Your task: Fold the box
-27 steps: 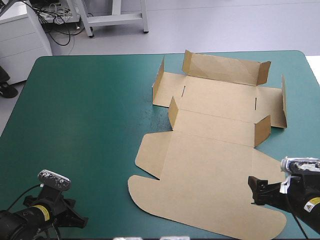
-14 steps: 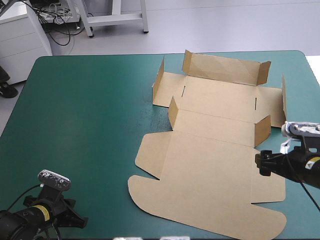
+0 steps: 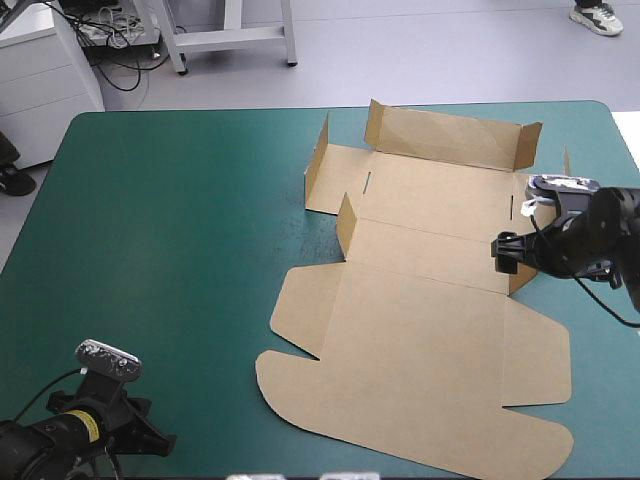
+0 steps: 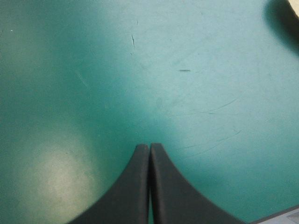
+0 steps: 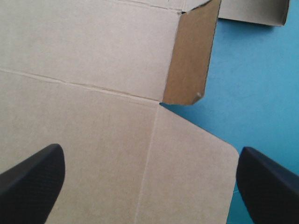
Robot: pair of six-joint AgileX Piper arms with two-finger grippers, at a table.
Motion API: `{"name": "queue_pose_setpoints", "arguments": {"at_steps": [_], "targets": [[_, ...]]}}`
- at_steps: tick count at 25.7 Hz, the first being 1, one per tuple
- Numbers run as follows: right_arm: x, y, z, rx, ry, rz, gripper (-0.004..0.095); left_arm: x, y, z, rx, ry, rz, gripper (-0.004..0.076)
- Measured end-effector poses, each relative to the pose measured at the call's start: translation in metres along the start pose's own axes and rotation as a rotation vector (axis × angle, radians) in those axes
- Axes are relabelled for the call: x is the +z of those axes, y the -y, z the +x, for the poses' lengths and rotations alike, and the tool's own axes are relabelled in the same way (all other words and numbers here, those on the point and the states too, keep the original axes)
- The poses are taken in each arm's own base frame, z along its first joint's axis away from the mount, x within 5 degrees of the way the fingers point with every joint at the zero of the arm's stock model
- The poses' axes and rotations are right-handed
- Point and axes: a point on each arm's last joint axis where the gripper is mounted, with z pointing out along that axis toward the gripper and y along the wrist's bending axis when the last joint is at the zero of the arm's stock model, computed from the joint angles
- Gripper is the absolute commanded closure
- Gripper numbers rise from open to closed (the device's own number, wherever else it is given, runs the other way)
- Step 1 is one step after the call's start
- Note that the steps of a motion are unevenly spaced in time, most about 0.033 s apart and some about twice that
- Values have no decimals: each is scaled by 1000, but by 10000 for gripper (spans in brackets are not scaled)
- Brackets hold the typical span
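Observation:
The brown box (image 3: 430, 310) lies as a cut sheet right of the table's middle, lid panel flat toward the near edge, far walls and small side flaps raised. My right gripper (image 3: 504, 252) hovers at the sheet's right side by a short upright flap (image 3: 524, 262), pointing left. In the right wrist view the gripper (image 5: 149, 186) is open over the flat board (image 5: 93, 70), with the flap (image 5: 189, 60) ahead and nothing between the fingers. My left gripper (image 4: 149, 147) is shut and empty, low over the cover near the front left corner (image 3: 150, 440).
Bare teal-green cover (image 3: 170, 230) spreads to the left of the box. A pale rounded edge (image 4: 292, 9), probably the lid's corner, shows far ahead of the left gripper. The box's right wall (image 3: 567, 165) stands close to the table's right edge.
My right gripper has travelled from the lid's near right corner toward the far side, along the box's right edge, to the short upright flap. The left arm and the box have stayed still.

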Motion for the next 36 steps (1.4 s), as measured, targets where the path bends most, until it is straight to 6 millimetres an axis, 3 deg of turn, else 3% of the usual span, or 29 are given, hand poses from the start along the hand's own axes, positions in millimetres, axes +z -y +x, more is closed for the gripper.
{"name": "queue_pose_setpoints", "arguments": {"at_steps": [3, 9, 20, 25, 27, 30, 36], "targets": [[21, 16, -20, 32, -63, 25, 10, 0, 0, 0, 0, 0, 0, 756], [37, 52, -27, 100, -77, -1, 12, 0, 0, 0, 0, 0, 0, 756], [87, 56, -39, 103, -131, -103, 12, 0, 0, 0, 0, 0, 0, 756], [100, 58, -43, 111, -139, -106, 41, 0, 0, 0, 0, 0, 0, 756], [104, 59, -44, 115, -132, -106, 115, 0, 0, 0, 0, 0, 0, 756], [109, 59, -46, 125, -129, -114, 311, 0, 0, 0, 0, 0, 0, 756], [121, 61, -46, 134, -160, -120, 913, 0, 0, 0, 0, 0, 0, 756]]}}
